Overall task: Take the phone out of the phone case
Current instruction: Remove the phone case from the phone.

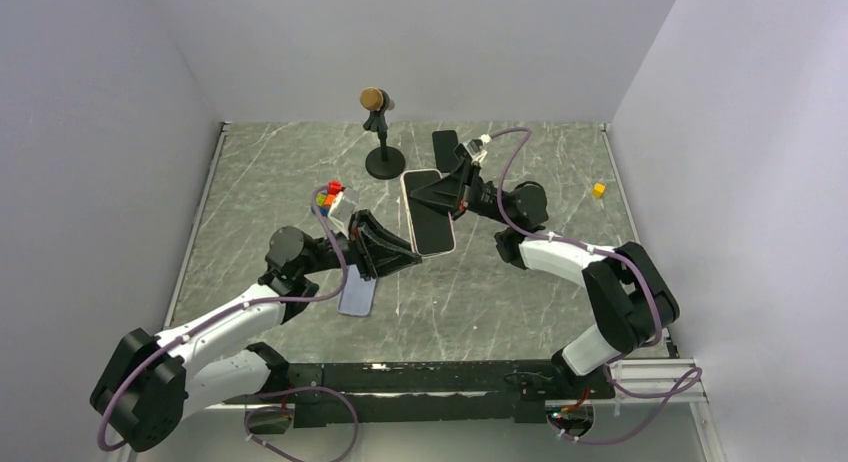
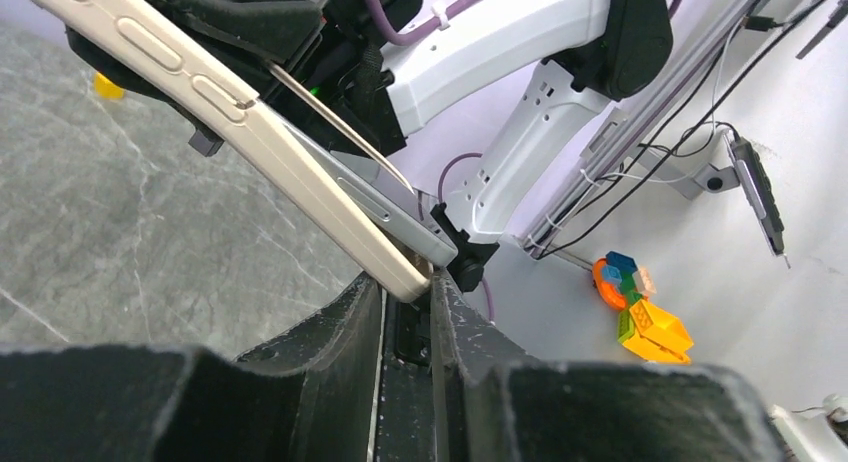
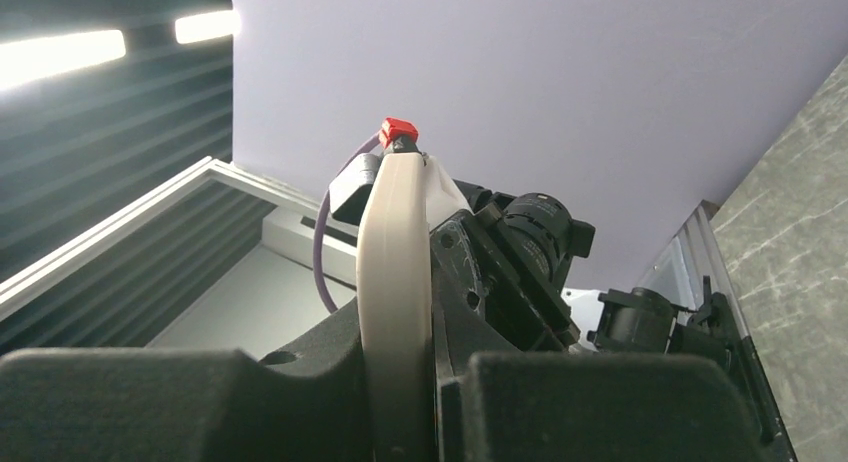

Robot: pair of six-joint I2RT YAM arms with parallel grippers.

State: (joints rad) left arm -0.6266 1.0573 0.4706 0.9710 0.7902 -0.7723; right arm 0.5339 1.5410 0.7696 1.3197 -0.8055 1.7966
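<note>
Left fingers (image 2: 320, 347) pinch cased phone (image 2: 260, 147) | grey marble table (image 1: 270, 162) | lilac walls (image 1: 100, 82)

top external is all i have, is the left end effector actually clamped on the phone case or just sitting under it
Observer: Clamped. The left wrist view shows the left end effector closed on the bottom corner of the cream phone case.
Operator: and the right one
Observer: The right wrist view shows the right end effector shut on the case's thin edge, which stands upright in its grip.
Operator: is the phone out of the case at all
Observer: Partly, it seems. In the left wrist view the grey edge of the phone splays away from the case's side wall near the gripped corner.
</note>
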